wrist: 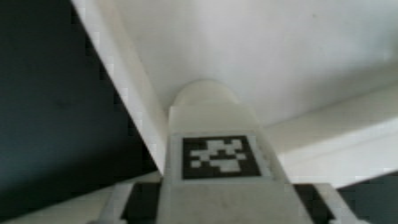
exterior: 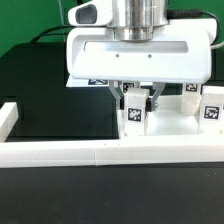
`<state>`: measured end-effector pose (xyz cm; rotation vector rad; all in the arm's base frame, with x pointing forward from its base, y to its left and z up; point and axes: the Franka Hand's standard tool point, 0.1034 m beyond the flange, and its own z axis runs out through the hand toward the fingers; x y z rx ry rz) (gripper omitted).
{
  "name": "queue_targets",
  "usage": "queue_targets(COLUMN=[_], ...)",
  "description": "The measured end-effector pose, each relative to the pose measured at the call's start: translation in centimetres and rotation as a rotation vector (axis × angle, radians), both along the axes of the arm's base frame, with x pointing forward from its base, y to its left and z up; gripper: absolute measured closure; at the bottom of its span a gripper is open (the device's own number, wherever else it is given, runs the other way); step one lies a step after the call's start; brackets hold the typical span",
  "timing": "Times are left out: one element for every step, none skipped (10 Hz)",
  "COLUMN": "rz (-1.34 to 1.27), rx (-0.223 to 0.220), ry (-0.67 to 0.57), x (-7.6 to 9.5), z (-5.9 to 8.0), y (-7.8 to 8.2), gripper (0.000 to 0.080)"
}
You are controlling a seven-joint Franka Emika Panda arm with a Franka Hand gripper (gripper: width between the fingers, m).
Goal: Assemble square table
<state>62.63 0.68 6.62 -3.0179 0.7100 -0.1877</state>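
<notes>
A long white plastic border wall (exterior: pixel 60 152) ran across the black table (exterior: pixel 40 90) in the exterior view. Behind it, near the middle, the robot's two-finger gripper (exterior: pixel 137 103) was clenched on a small white tagged leg block (exterior: pixel 135 116), held upright on the large white square tray-like tabletop (exterior: pixel 140 58). Toward the exterior view's right stood two more tagged leg blocks (exterior: pixel 212 106). The wrist view showed the gripped block (wrist: pixel 221 140) against the tabletop's white surface (wrist: pixel 267 40).

The square table's white top (exterior: pixel 140 55) lies flat on the black surface. One tagged white leg block (exterior: pixel 134 112) stands upright on it; others (exterior: pixel 211 106) stand near the exterior view's right.
</notes>
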Motion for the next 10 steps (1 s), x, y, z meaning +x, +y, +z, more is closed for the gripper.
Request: queue_targets(rz=[-0.131,-0.278,-0.423,-0.605,-0.756,-0.865,-1.004,-1.112,-1.128,-1.145], rx=[0.023,0.041,0.055,0.077,0.104,0.122,0.145,0.17,0.173,0.174], ry=[0.013,0.03,0.049,0.076,0.087,0.089,0.087,0.086,0.088,0.089], x=[-0.03,0.02,0.03,-0.02,-0.05,-0.01,0.04,0.03,0.02,0.02], z=[-0.04,-0.14,-0.17,-0.2,-0.21,-0.21,-0.23,-0.25,-0.24,-0.24], y=[-0.09,-0.12,-0.02,0.3,0.46,0.44,0.36,0.22,0.07,0.06], gripper=[0.0512,0.0512,0.0512,0.0512,0.0511,0.0511,0.0511,0.0511,0.0511,0.0511])
